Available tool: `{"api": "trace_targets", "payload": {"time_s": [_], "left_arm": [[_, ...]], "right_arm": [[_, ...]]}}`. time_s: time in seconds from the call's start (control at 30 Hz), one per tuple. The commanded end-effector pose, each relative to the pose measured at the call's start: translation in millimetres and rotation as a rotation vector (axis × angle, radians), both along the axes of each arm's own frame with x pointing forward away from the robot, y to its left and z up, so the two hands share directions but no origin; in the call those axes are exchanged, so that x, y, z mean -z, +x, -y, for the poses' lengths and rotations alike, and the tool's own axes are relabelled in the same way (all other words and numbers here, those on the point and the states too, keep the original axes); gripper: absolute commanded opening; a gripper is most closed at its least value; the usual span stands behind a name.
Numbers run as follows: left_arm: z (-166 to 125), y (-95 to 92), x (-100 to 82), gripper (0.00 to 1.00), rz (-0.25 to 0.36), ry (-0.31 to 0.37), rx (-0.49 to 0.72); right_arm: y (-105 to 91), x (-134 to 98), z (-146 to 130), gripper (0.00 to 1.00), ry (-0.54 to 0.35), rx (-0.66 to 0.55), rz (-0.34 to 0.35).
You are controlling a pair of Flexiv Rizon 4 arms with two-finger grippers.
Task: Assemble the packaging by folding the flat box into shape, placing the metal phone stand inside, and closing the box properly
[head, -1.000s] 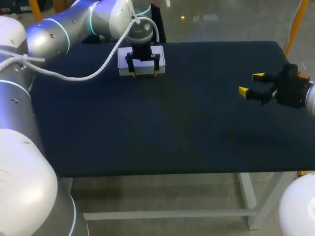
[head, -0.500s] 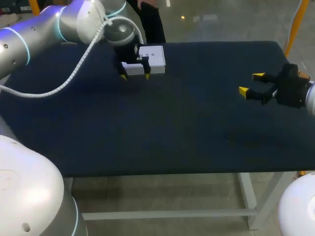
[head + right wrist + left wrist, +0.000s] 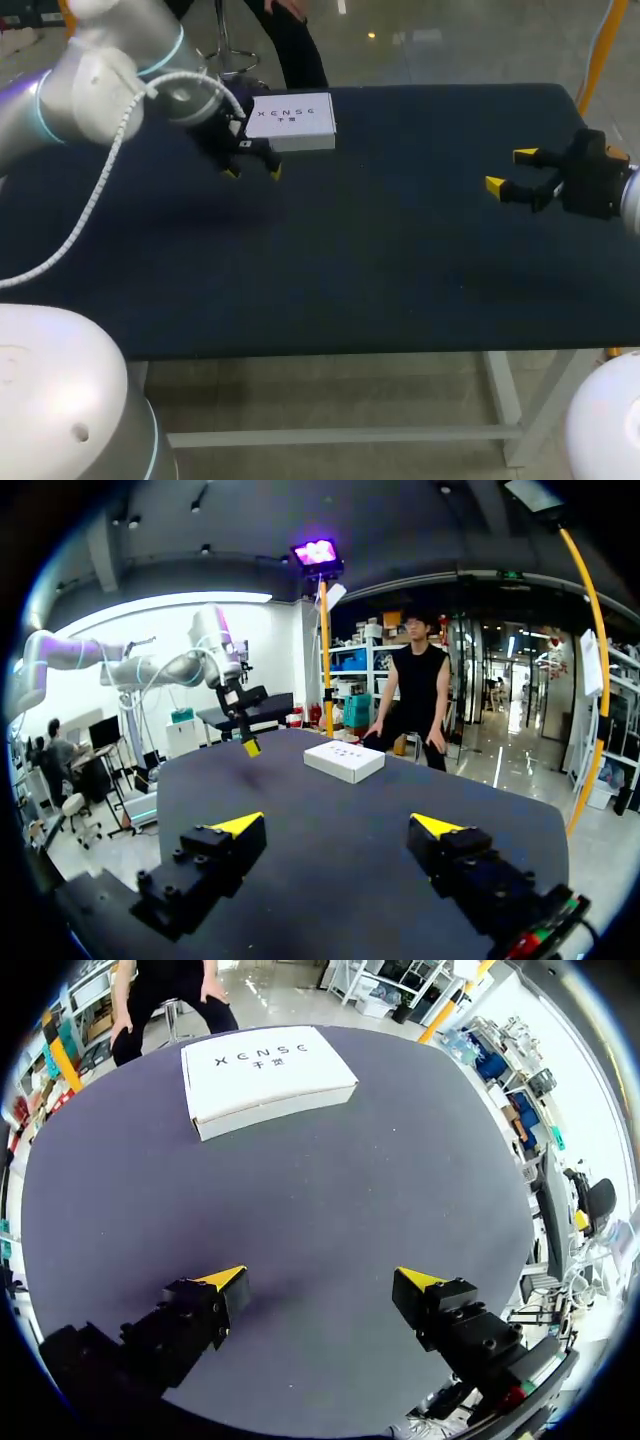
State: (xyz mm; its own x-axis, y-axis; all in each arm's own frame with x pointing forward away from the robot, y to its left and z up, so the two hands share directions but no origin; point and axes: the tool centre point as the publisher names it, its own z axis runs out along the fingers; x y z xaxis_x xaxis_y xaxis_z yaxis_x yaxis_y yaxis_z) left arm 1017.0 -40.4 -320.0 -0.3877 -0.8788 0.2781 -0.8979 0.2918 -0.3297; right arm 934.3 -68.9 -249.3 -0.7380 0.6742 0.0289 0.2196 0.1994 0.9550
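Two pairs of yellow-tipped fingers are mine, and both stand spread wide with nothing between them. My left gripper (image 3: 252,172) points down over the dark table (image 3: 380,260); in the left wrist view only bare cloth shows in the gap between its tips. Just off it, at about one o'clock in the head view, lies the white box (image 3: 290,120). It is closed, flat on its broad face with the printed lid up, and clear of my fingers. From the left wrist it sits ahead of the gripper, nearer the line of one finger than the other, with one corner turned toward me. On the table as a whole the box is at about eleven o'clock, close to the far edge. My left arm (image 3: 90,90) comes in from the ten o'clock side, with a white coiled cable (image 3: 100,180) hanging along it. My right gripper (image 3: 510,170) hangs at three o'clock near the table's right edge, well apart from the box, its fingers pointing toward nine o'clock. In the right wrist view the box lies far ahead of the open tips, with the left gripper beside it.
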Motion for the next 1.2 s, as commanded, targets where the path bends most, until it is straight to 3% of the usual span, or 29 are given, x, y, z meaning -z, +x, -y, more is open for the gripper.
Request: {"api": "trace_targets", "payload": {"time_s": [0.03, 0.6, 0.93, 1.2], "left_arm": [[-18.9, -27.2, 1.1, 1.00, 0.289, -0.156, -0.068], [-47.7, -44.1, -8.6, 1.00, 0.400, -0.251, 0.005], [-59.4, -42.6, -15.4, 1.00, 0.420, -0.309, 0.170], [-63.2, -41.0, -18.0, 1.00, 0.444, -0.297, 0.278]], "right_arm": [[-0.1, 1.4, 0.4, 1.00, 0.005, -0.001, 0.006], [-0.1, 1.4, 0.4, 1.00, 0.005, -0.001, 0.006], [-0.1, 1.4, 0.4, 1.00, 0.005, -0.001, 0.006], [-0.1, 1.4, 0.4, 1.00, 0.005, -0.001, 0.006]]}}
